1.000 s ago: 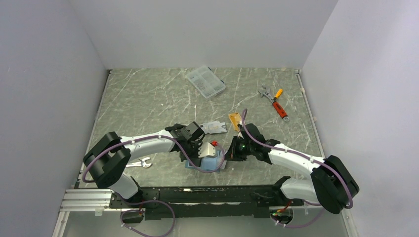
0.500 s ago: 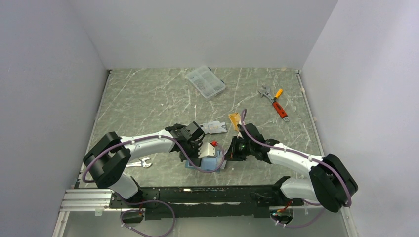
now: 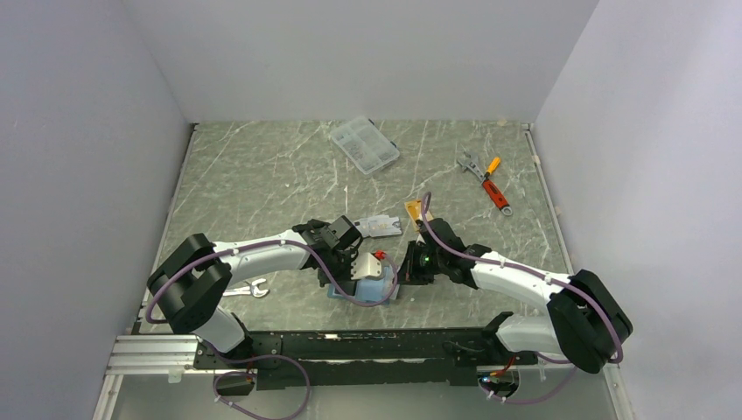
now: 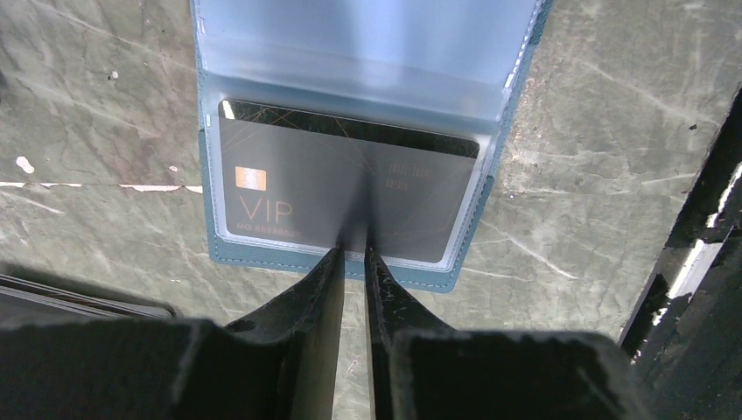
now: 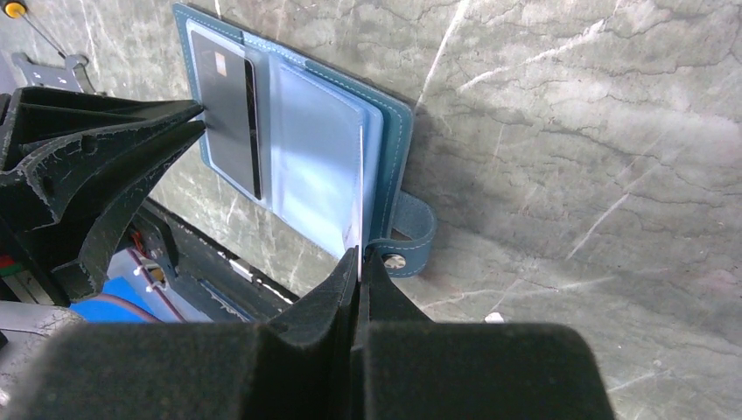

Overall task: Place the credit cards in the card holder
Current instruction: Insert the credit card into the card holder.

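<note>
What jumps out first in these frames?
The open teal card holder, lying on the marble table near the front edge between the two arms. A dark grey VIP card sits mostly inside a clear sleeve, with the left gripper slightly open at its near edge. The right gripper is shut on a thin whitish card by the snap tab.

Sat on a green-grey marbled tabletop, boxed in by plain white walls. Clear plastic compartment box lay toward the back. Small silver adjustable wrench and orange-handled tool rested back right, just beside each other. Silver open-ended spanner lay near left.
</note>
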